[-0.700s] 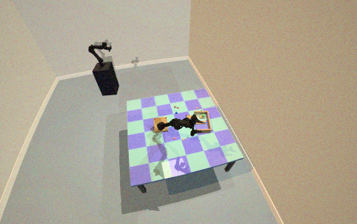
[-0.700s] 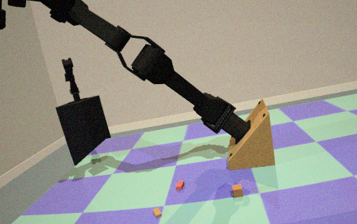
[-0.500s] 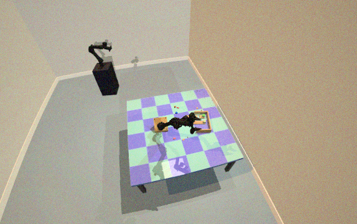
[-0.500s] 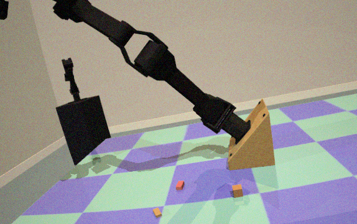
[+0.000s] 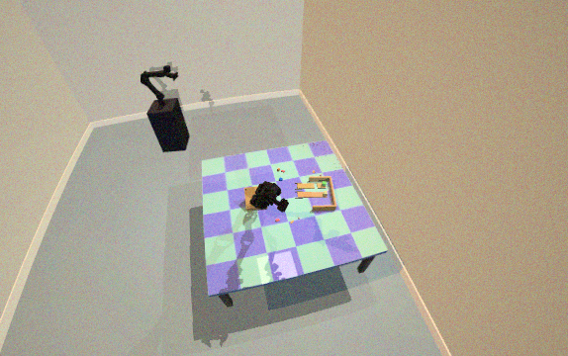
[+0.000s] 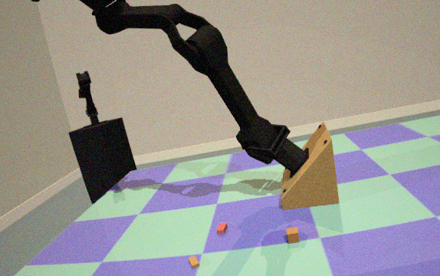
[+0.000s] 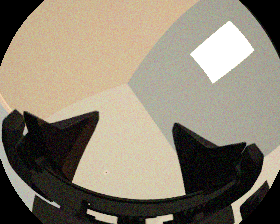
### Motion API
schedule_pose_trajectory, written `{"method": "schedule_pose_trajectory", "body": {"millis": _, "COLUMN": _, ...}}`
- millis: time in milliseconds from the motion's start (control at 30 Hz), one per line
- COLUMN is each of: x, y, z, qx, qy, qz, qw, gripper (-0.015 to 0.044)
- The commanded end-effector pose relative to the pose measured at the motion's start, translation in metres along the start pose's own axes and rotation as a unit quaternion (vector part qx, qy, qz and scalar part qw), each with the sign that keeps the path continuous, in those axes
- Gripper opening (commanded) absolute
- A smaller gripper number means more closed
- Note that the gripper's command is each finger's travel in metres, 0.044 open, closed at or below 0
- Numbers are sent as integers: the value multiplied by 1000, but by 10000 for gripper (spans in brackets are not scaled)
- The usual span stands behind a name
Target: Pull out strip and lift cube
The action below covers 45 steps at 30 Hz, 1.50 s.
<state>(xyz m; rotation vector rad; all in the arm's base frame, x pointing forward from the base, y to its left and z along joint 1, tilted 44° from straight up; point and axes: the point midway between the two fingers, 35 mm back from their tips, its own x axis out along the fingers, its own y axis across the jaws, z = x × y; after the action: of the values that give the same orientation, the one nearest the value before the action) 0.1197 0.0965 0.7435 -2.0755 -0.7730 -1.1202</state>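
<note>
Nearest on the checkered surface lies a small red piece. Beyond it the black arm rises from a wooden wedge. Its tool has its fingers apart, nothing between them. To its right, the nearer strip looks unbroken, bearing a yellowish block at its right end, inside the wooden frame; I can't make out a label. The farther strip shows a gap, with something green at its right end.
</note>
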Motion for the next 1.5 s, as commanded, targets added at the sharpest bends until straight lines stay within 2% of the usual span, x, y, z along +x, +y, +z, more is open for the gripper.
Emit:
{"method": "schedule_pose_trajectory", "body": {"millis": 0, "x": -22, "y": -22, "z": -50, "qx": 78, "qy": 51, "qz": -62, "qw": 994, "gripper": 400}}
{"method": "schedule_pose_trajectory", "body": {"millis": 200, "x": -51, "y": -25, "z": -112, "qx": 187, "qy": 117, "qz": -127, "qw": 967, "gripper": 400}}
{"method": "schedule_pose_trajectory", "body": {"millis": 367, "x": -79, "y": -1, "z": -163, "qx": 280, "qy": 182, "qz": -163, "qw": 928, "gripper": 400}}
{"method": "schedule_pose_trajectory", "body": {"millis": 567, "x": -110, "y": 57, "z": -210, "qx": 387, "qy": 265, "qz": -181, "qw": 864, "gripper": 400}}
{"method": "schedule_pose_trajectory", "body": {"millis": 767, "x": -134, "y": 134, "z": -228, "qx": 481, "qy": 338, "qz": -170, "qw": 790, "gripper": 400}}
{"method": "schedule_pose_trajectory", "body": {"millis": 1067, "x": -161, "y": 261, "z": -194, "qx": 592, "qy": 433, "qz": -100, "qw": 672, "gripper": 400}}
{"method": "schedule_pose_trajectory", "body": {"millis": 1467, "x": -196, "y": 391, "z": -54, "qx": 669, "qy": 514, "qz": 73, "qw": 532, "gripper": 400}}
